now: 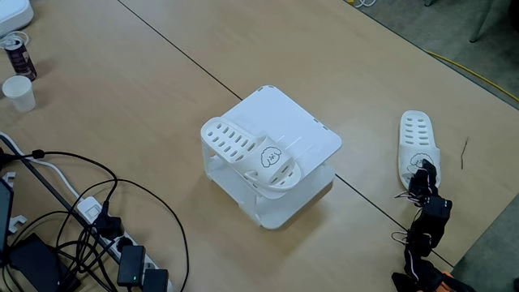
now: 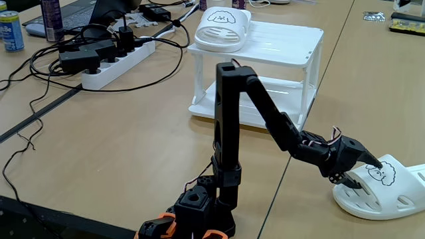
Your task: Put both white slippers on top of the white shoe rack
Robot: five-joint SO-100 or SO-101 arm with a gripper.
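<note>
Closest to the lens in a fixed view stands your arm (image 2: 229, 133), its base at the bench (image 2: 119, 153) edge and its forearm stretched low toward the second slipper (image 2: 385, 192), which lies flat on the bench well apart from the rack (image 2: 285, 50). Your gripper (image 2: 362, 174) sits right at that slipper's strap, touching or nearly so at the drawn face; its fingers look slightly parted around the strap edge, but you cannot tell for certain whether they have closed on it. In a fixed view from above, the same slipper (image 1: 418, 150) points away from the arm, with the gripper (image 1: 423, 180) at its near end. To do this pick well, you should probably get one finger under the strap and one over it, squeeze firmly since the rubber will likely flex, and lift straight before swinging. Carry it high enough to clear the rack's top edge. The first slipper (image 1: 251, 154) already rests on the rack (image 1: 316, 134), lying diagonally along one side with its strap end hanging slightly over the edge. The bare part of the top beside it looks wide enough, so aim there and avoid nudging the slipper already placed. The rack's lower tier holds nothing visible.
</note>
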